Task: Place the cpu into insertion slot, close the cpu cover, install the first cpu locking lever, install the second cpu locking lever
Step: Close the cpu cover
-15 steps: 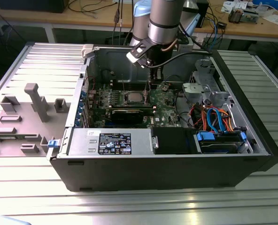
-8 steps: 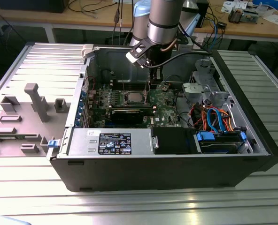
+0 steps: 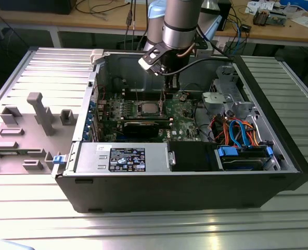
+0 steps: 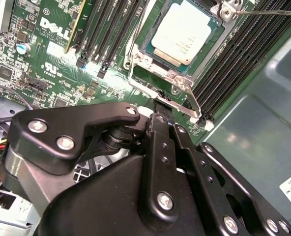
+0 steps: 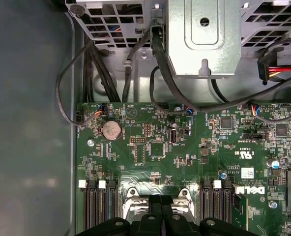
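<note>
The cpu (image 4: 184,30), a flat silver-grey square, lies in the insertion slot (image 5: 130,197) of the green motherboard (image 5: 150,147). The silver cpu cover (image 4: 146,63) is still open. One thin wire locking lever (image 4: 271,12) sticks out past the socket's corner. The raised cover stands along the socket's near side. My gripper (image 4: 161,105) hangs just above that side, its black fingertips pressed together and holding nothing, right beside the raised cover. In the exterior view the gripper (image 3: 169,84) stands inside the open case, slightly to the exterior view's right of the cpu (image 3: 148,108).
Black memory slots (image 4: 229,64) flank the socket on both sides. A long black card (image 3: 143,127) lies in front of it. A metal drive cage (image 3: 224,99) with coloured cables (image 3: 237,130) is at the exterior view's right. A power supply (image 3: 123,159) sits along the front wall. Grey fixtures (image 3: 39,112) stand outside.
</note>
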Robot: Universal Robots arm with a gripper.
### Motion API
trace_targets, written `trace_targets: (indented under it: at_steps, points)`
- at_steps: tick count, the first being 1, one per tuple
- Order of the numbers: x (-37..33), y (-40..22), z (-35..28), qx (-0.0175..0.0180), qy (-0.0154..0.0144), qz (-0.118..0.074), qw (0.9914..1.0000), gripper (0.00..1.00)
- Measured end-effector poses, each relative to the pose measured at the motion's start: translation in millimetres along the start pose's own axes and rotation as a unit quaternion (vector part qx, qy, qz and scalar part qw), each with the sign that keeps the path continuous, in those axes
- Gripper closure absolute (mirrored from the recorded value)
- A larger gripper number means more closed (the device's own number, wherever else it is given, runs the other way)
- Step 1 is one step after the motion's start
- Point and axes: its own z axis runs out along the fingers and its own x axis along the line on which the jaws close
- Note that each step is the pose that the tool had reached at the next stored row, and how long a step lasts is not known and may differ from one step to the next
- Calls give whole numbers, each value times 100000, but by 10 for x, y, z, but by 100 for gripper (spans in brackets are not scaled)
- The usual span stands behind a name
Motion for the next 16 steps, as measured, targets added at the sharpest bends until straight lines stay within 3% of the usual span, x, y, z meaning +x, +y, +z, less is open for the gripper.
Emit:
trace_targets:
  at_steps: [16]
  points:
    - [1, -80, 1, -2, 5, -6, 100000, 89]
